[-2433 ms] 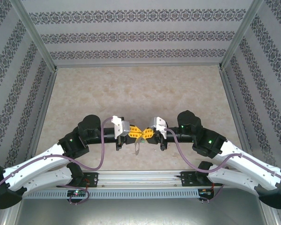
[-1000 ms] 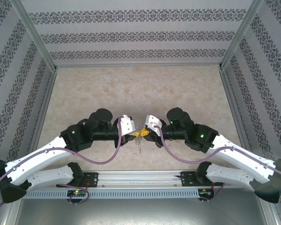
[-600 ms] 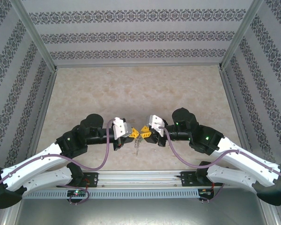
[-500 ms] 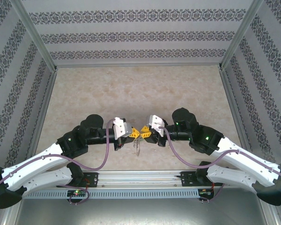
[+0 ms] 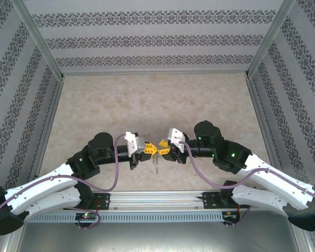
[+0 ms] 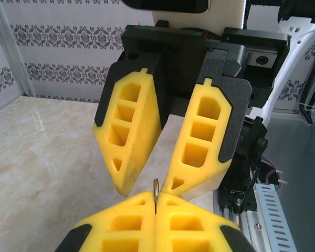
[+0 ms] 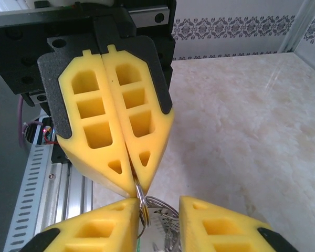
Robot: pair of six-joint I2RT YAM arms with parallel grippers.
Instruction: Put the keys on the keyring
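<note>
Backed out of the tight huddle of a second ago, left gripper [image 5: 153, 149] and right gripper [image 5: 163, 150] flatter, tip to tip. Nudged the dangling keyring [image 5: 156, 163] slightly rightward since half a second back

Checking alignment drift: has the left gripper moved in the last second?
Yes. The left gripper, shut on the keyring, has tilted flatter, its tips almost in place.

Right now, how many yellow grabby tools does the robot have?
2. The left tool is near the middle of the table, shut on the keyring. The right tool faces it, tips almost touching, and is open.
</note>
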